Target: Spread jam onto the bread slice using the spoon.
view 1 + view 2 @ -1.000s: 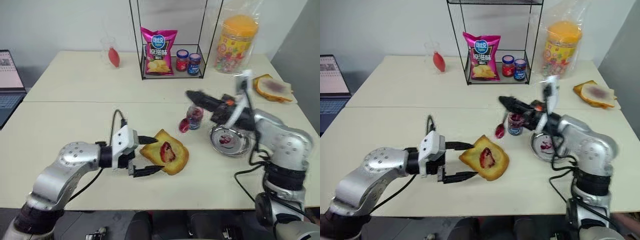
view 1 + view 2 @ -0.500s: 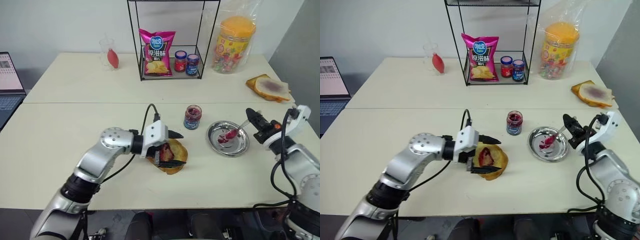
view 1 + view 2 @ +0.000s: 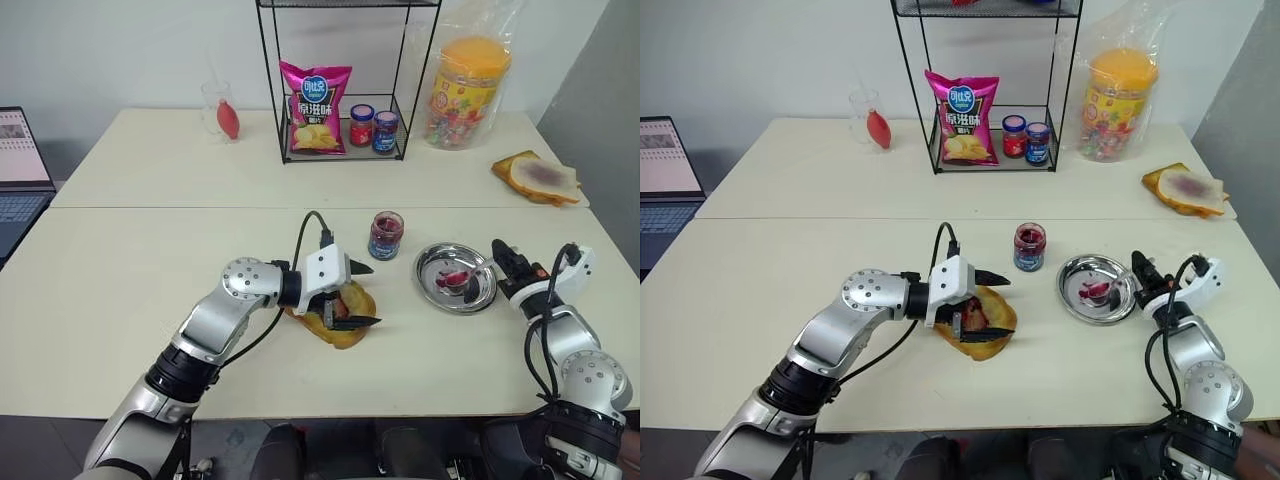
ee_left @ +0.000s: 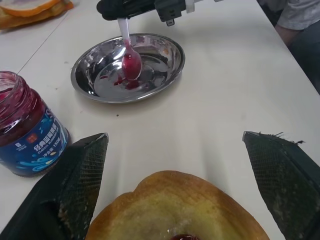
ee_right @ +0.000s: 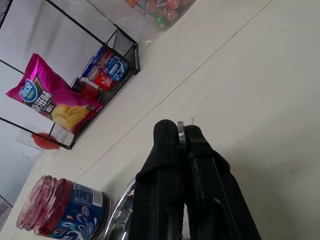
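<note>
The bread slice [image 3: 335, 313] is seen on the table [image 3: 130, 270], lying below the widely spread jaws of the left gripper [image 3: 362, 293]; the fingers hover over the slice, clear of the crust. A patch of jam [image 3: 973, 318] is noted on the slice's top, visible through the jaw gap.

Ahead of the left jaws, the round steel plate [image 4: 165, 47] is seen, with the open jam jar [image 3: 385, 235] just beside it. The right gripper [image 3: 503, 262] is held at the plate's outer edge. Its jaws are pressed nearly together on the handle of the spoon [image 4: 129, 55]. The spoon's jam-stained bowl extends beyond the fingertips and rests in the plate, among red smears.
</note>
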Motion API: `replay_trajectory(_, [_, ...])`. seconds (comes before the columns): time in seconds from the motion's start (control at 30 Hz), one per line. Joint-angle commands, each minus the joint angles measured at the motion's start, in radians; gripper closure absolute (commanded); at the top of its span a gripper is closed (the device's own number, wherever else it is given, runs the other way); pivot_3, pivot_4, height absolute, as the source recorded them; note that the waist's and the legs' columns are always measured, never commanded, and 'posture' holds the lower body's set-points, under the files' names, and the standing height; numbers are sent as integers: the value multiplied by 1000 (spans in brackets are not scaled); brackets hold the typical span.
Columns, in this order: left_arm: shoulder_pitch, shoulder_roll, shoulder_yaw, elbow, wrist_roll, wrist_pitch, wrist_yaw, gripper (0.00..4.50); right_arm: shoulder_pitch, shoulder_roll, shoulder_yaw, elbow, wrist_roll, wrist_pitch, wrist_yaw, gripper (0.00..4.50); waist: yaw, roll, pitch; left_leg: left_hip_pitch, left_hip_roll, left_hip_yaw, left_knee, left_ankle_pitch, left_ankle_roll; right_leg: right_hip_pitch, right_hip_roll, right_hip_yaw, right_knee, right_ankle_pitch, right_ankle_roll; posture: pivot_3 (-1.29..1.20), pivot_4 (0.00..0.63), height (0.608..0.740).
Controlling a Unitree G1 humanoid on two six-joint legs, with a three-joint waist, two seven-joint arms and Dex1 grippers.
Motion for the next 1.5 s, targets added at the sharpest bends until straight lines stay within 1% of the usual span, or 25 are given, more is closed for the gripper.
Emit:
replay_trajectory(0.03, [-7, -5, 28, -29, 1, -17, 12, 0, -4, -11, 0, -11, 13, -22, 13, 3487, 0, 0, 0, 0, 0, 0, 0, 0, 0, 0, 0, 0, 0, 0, 0, 0, 150, 740])
replay_trajectory(0.13, [-4, -3, 34, -35, -1, -15, 12, 0, -5, -15, 3, -7, 15, -24, 12, 2790, 0, 0, 0, 0, 0, 0, 0, 0, 0, 0, 0, 0, 0, 0, 0, 0, 150, 740])
replay_trajectory(0.2, [0, -1, 36, -39, -3, -14, 12, 0, -7, -17, 4, -3, 17, -22, 12, 2487, 1, 0, 0, 0, 0, 0, 0, 0, 0, 0, 0, 0, 0, 0, 0, 0, 150, 740])
replay_trajectory(0.47, [-3, -1, 37, -41, -5, -13, 15, 0, -3, -41, 32, 12, -13, -29, 41, 701, 1, 0, 0, 0, 0, 0, 0, 0, 0, 0, 0, 0, 0, 0, 0, 0, 150, 740])
replay_trajectory(0.57, [-4, 0, 39, -37, -4, -17, 15, 0, -2, -47, 39, 20, -25, -37, 46, 140, 1, 0, 0, 0, 0, 0, 0, 0, 0, 0, 0, 0, 0, 0, 0, 0, 150, 740])
replay_trajectory(0.6, [-6, 0, 40, -35, -4, -17, 15, 0, -3, -51, 40, 25, -28, -40, 48, 36, 1, 0, 0, 0, 0, 0, 0, 0, 0, 0, 0, 0, 0, 0, 0, 0, 150, 740])
replay_trajectory(1.0, [-22, 15, 79, -6, 8, -37, 27, 0, 11, -118, 34, 69, -89, -63, 63, 36, 3, 0, 0, 0, 0, 0, 0, 0, 0, 0, 0, 0, 0, 0, 1, 0, 150, 740])
replay_trajectory(1.07, [-34, 33, 122, 18, 7, -49, 40, 0, 34, -169, 32, 52, -131, -47, 41, 36, 4, 0, 0, 0, 0, 0, 0, 0, 0, 0, 0, 0, -1, -1, 1, 0, 150, 740])
replay_trajectory(1.17, [-44, 80, 184, 48, 5, -57, 48, 0, 68, -249, 10, -13, -133, -13, 50, 36, 5, 0, 0, 0, 0, 0, 0, 0, 0, 0, 0, 0, -1, -1, 1, 0, 150, 740])
replay_trajectory(1.23, [-43, 150, 240, 105, 25, -99, 45, 0, 111, -322, 9, -87, -132, 19, 86, 36, 2, 1, 1, 0, 0, 0, -1, 0, 0, 0, 0, 0, -1, -1, 1, 0, 150, 740])
replay_trajectory(1.33, [-35, 232, 320, 166, 3, -104, 24, 0, 155, -416, 7, -176, -110, 59, 151, 36, -3, 1, 1, 0, 0, 0, -2, 0, 0, -1, 0, 1, -1, -1, 1, 0, 150, 740])
replay_trajectory(1.4, [-20, 271, 357, 172, -25, -84, 4, 0, 191, -490, 21, -235, -96, 81, 239, 36, -5, 1, 1, 0, 1, 0, -2, 0, 0, -1, 0, 0, -1, -2, 1, 0, 150, 740])
replay_trajectory(1.47, [-6, 306, 403, 167, -76, -13, -20, 0, 228, -570, 18, -310, -39, 123, 354, 36, -1, 1, 1, 0, 0, 0, -1, 0, 0, 0, 0, 0, -1, -2, 1, 0, 150, 740])
replay_trajectory(1.5, [10, 334, 427, 158, -104, 39, -37, 0, 257, -633, 5, -353, 13, 167, 437, 36, 0, 1, 1, 0, 0, 0, -1, 0, 0, 0, 0, 0, -1, -2, 1, 0, 150, 740])
